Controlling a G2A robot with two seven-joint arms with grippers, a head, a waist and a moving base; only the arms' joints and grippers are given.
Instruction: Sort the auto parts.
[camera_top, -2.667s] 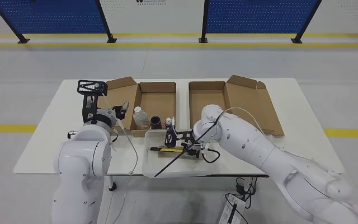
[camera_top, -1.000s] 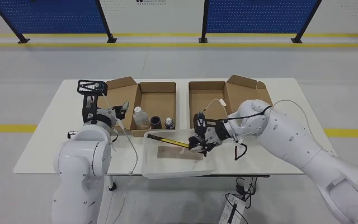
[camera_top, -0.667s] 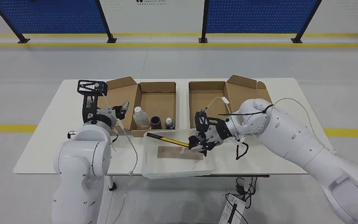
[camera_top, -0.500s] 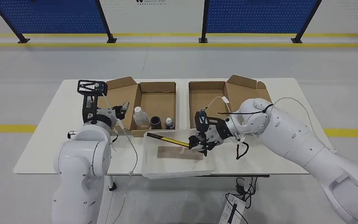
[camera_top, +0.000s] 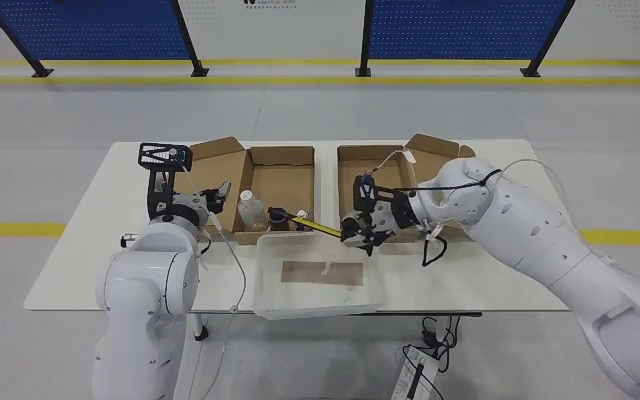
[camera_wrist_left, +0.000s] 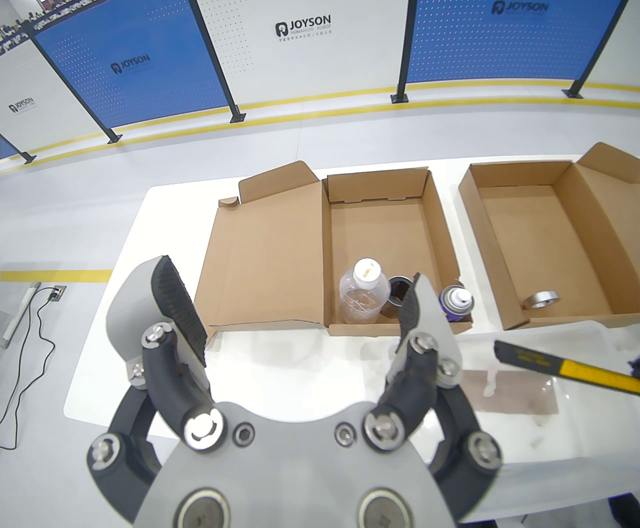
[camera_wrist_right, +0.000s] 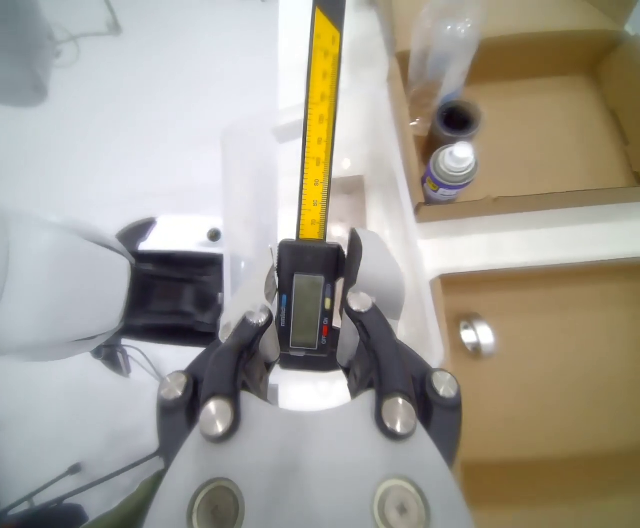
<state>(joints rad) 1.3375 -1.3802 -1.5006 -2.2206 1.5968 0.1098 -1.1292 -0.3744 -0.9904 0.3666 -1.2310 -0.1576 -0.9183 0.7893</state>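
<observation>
1. The digital caliper (camera_wrist_right: 309, 305) is clamped at its display body in the right hand (camera_wrist_right: 310, 270), whose fingers are drawn in narrow against both sides of the body. The yellow beam projects straight away from the hand.
2. In the top view I read the caliper as carried clear of the counter (camera_top: 90, 250). It sits over the strip between the clear plastic bin (camera_top: 262, 290) and the two cardboard boxes, and its free end points toward the left box (camera_top: 280, 160).
3. The left hand (camera_wrist_left: 290, 290) is spread wide with nothing between its fingers. It is held above the left part of the counter, in front of that box's open flap.
4. Sorted so far:
   - The left box holds a clear bottle (camera_wrist_left: 364, 295), a dark cylinder (camera_wrist_left: 395, 292) and a spray can (camera_wrist_left: 456, 300), lined up along its near wall.
   - The right box (camera_wrist_left: 540, 235) holds a metal ring (camera_wrist_left: 539, 300) by its near wall.
5. Remaining: the caliper is not yet deposited. I judge placing it in a box to be the step in hand, but I cannot determine which box. On the bin floor I make out a brownish rectangular patch and a few pale marks that I cannot identify.
6. Limits of view:
   - A finger of the left hand partly covers the dark cylinder.
   - The beam tip is cut off in the right wrist view.
   - The caliper's measuring end is hidden within the hand.
</observation>
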